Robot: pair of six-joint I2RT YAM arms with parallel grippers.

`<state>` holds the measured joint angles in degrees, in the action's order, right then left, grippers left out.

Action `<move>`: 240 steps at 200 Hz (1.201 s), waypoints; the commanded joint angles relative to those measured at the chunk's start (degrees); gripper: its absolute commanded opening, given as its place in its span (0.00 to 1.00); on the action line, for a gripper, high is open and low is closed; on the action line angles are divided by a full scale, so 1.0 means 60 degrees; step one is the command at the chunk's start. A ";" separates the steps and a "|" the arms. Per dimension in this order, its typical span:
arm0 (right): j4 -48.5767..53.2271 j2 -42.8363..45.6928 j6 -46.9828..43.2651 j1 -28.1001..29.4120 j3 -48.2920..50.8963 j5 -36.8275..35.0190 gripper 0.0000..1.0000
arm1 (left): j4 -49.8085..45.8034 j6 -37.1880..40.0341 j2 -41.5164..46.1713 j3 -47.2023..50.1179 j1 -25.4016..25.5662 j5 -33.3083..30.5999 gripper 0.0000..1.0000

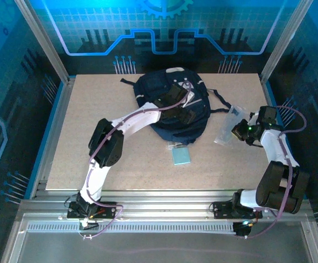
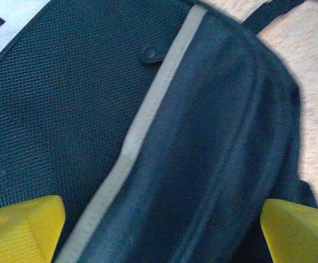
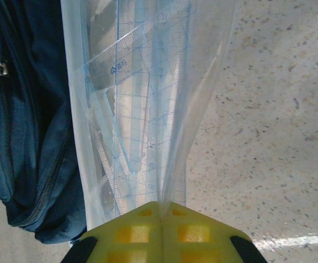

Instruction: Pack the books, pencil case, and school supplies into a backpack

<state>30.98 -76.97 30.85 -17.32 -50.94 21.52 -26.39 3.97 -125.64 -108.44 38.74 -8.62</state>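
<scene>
Yellow fingertips point(image 3: 126, 233) of the right gripper point(image 3: 162, 211) sat closest to the lens, pressed together and pinching one end of the long translucent grey plastic ruler sleeve point(image 3: 142, 109), held out near the right edge of the pale speckled bench point(image 1: 93, 120). Just left of the sleeve lay the big navy-blue fabric backpack point(image 1: 172, 104), white-grey patches up, toward the middle of the far edge. Over it hovered the left gripper point(image 2: 159, 235), its yellow pads point(image 2: 16, 233) spread wide with only dark fabric and a grey trim strip between them, gripping nothing. A small light-blue rectangular pad point(image 1: 181, 156) waited on the bench just off the backpack's near side, with what looked like a tiny silvery clip point(image 1: 173, 146) between the two. By my read, the supplies step was in hand, ruler sleeve first. The next move called for the left claw to close on a zip edge and hold the mouth open while the right swung the floppy sleeve across and fed its free end in lengthwise. Whether the zip stood open enough, I couldn't tell.
</scene>
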 commanded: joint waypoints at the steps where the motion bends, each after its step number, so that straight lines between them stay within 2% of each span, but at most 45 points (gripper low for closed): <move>1: -0.0183 0.0274 -0.0234 -0.0082 0.0037 0.0426 0.00 | -0.0610 0.0945 -0.0636 -0.0736 -0.0051 -0.0860 0.91; 53: -0.0168 0.0329 -0.0195 -0.0074 -0.0036 0.0458 0.00 | -0.0944 0.1580 -0.1461 -0.1137 -0.0014 -0.0983 0.91; 69: -0.0220 0.0333 -0.0162 -0.0061 -0.0007 0.0498 0.00 | -0.1138 0.1737 -0.1691 -0.1373 -0.0011 -0.0947 0.86; 80: -0.0223 0.0342 -0.0136 -0.0062 0.0030 0.0482 0.00 | -0.1360 0.1796 -0.1880 -0.1669 -0.0033 -0.0911 0.64; 100: -0.0256 0.0449 -0.0101 -0.0004 0.0037 0.0519 0.00 | -0.1582 0.1659 -0.2015 -0.2044 -0.0139 -0.0847 0.00; 122: -0.0180 0.0519 -0.0090 0.0116 0.0274 0.0429 0.00 | -0.1750 0.1207 -0.1583 -0.2155 -0.0327 -0.0152 0.00; 151: -0.0124 0.0470 0.0013 0.0455 0.0158 0.0465 0.00 | -0.1750 -0.0023 -0.0470 -0.2122 -0.0891 0.1615 0.00; 178: -0.0192 0.0328 0.0272 0.1067 -0.0160 0.0358 0.00 | -0.1781 -0.1486 0.0177 -0.2511 -0.1756 0.3221 0.00; 202: -0.0656 0.0055 0.0814 0.1877 -0.0316 0.0370 0.00 | -0.1966 -0.2177 0.0232 -0.3076 -0.2338 0.4104 0.00; 240: -0.1544 -0.0993 0.1818 0.3495 -0.1250 0.0123 0.00 | -0.2077 -0.2754 -0.0061 -0.3708 -0.2573 0.4980 0.00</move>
<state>26.92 -79.11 36.62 -1.50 -53.19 22.92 -38.79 -6.66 -127.22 -126.96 24.12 16.12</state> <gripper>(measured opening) 0.058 0.033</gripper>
